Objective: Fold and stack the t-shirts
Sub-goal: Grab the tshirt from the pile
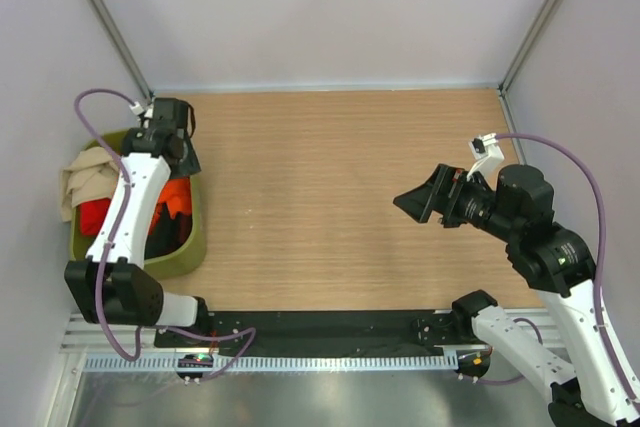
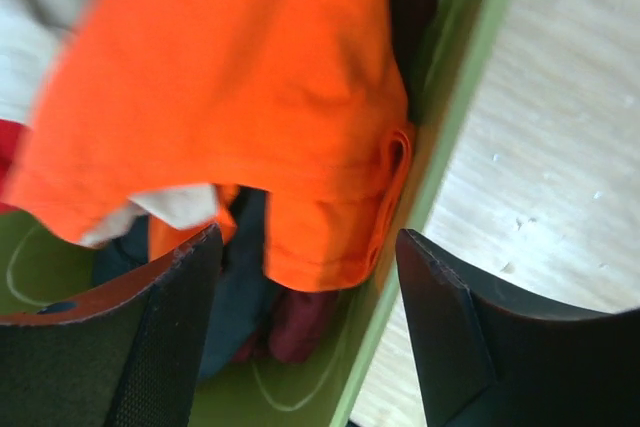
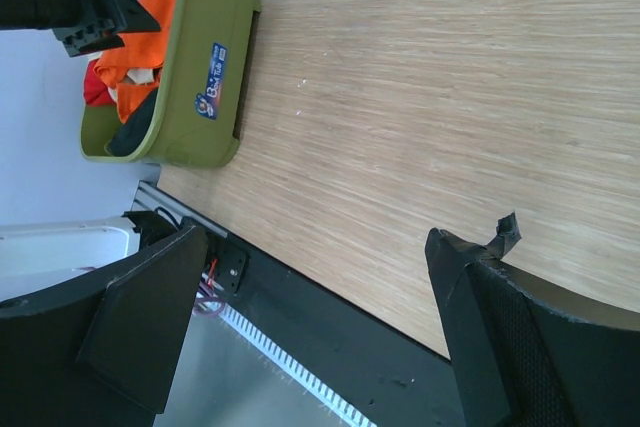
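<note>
Over the right half of the worktop [image 1: 320,247], the right gripper [image 1: 412,199] is held with its jaws spread wide and empty. Farther off, at the left edge, the olive-green tub [image 1: 196,237] is seen with cloth heaped inside it (the orange t-shirt [image 2: 250,77] on top, the red t-shirt [image 1: 95,215] and a dark t-shirt [image 2: 235,292] lower down), while the beige t-shirt [image 1: 85,175] is draped over its outer rim. The left gripper [image 2: 308,247] is poised over the orange t-shirt, its jaws likewise set wide apart and closed on no cloth.
</note>
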Robot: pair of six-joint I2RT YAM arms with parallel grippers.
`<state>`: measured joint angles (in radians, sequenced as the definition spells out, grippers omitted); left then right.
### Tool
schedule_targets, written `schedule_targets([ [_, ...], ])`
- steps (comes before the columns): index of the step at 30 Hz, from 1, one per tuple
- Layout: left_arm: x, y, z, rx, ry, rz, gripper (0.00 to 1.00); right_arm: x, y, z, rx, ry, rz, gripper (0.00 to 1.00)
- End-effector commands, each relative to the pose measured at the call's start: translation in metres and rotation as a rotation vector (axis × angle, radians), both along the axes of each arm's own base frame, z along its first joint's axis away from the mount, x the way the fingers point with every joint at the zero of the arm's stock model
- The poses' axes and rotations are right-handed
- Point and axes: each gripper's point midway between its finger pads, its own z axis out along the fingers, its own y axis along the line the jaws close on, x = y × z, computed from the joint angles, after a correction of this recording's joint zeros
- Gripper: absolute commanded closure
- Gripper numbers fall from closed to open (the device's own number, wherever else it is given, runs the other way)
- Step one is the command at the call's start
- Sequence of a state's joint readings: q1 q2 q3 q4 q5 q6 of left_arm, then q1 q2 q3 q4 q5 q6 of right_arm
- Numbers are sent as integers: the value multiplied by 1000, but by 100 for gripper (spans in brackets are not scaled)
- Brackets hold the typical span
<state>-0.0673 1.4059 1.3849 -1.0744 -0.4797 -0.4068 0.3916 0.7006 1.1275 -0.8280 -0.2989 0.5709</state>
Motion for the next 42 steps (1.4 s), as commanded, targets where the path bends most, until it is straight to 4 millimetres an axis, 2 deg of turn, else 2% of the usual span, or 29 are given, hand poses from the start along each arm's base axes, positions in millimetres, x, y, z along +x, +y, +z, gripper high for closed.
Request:
schedule_targets([
  [1,1,17,24,-24,-114,105,30,-3,3,13,21,-37,24,0],
  [3,4,34,14,-86,-134,170,34,-4,2,11,17,-34,23,0],
  [7,4,47,-16,-160,-88,228,41,-6,-4,11,-9,-46,8,0],
  [10,25,41,-29,-218,-125,166,42,-6,-6,14,-14,-62,1,0],
  [12,30,36,-37,-240,-112,140,42,-5,-5,15,-13,-63,1,0],
  [14,34,42,-38,-222,-116,153,44,-5,-5,17,-14,-64,3,0],
  [15,35,44,-43,-215,-99,158,50,-5,-5,17,-15,-63,3,0],
  [16,32,47,-43,-199,-83,171,70,-5,-5,17,-15,-63,1,0],
  [18,36,52,-33,-180,-90,182,94,-5,-7,16,-23,-60,-6,1],
  [19,39,53,-25,-175,-105,177,100,-6,-7,16,-24,-61,-4,0],
  [21,48,53,5,-168,-178,165,100,-5,-9,15,-31,-61,-17,0],
  [23,51,52,26,-175,-230,161,100,-4,-11,14,-29,-59,-29,0],
  [24,57,51,48,-179,-285,154,100,-4,-10,11,-25,-49,-31,0],
  [26,57,48,67,-195,-324,156,100,-2,-7,10,-8,-46,-27,0],
  [29,61,33,111,-215,-418,107,100,-1,-3,9,-2,-29,-10,0],
  [30,67,17,128,-257,-458,47,100,-1,-2,9,-2,-27,-7,0],
  [31,73,-1,174,-275,-579,-30,100,-2,-2,11,1,-32,-6,0],
  [32,77,-17,199,-305,-651,-85,100,0,-3,11,0,-35,-10,0],
  [33,78,-45,229,-388,-727,-194,100,0,-2,14,3,-40,-9,0],
  [34,78,-74,282,-456,-882,-304,100,1,-2,17,7,-50,-10,0],
  [35,71,-103,315,-574,-968,-368,100,1,-2,18,7,-51,-10,1],
  [36,66,-122,340,-650,-1030,-427,100,2,-1,20,8,-50,-11,0],
  [38,47,-176,397,-826,-1131,-629,100,3,-1,24,16,-55,-18,0],
  [39,39,-195,410,-945,-1135,-673,100,4,-2,23,17,-53,-23,0],
  [40,24,-223,426,-1032,-1140,-800,100,5,-2,23,19,-55,-29,0],
  [42,24,-244,420,-1078,-1101,-846,100,8,-3,21,21,-52,-41,0],
])
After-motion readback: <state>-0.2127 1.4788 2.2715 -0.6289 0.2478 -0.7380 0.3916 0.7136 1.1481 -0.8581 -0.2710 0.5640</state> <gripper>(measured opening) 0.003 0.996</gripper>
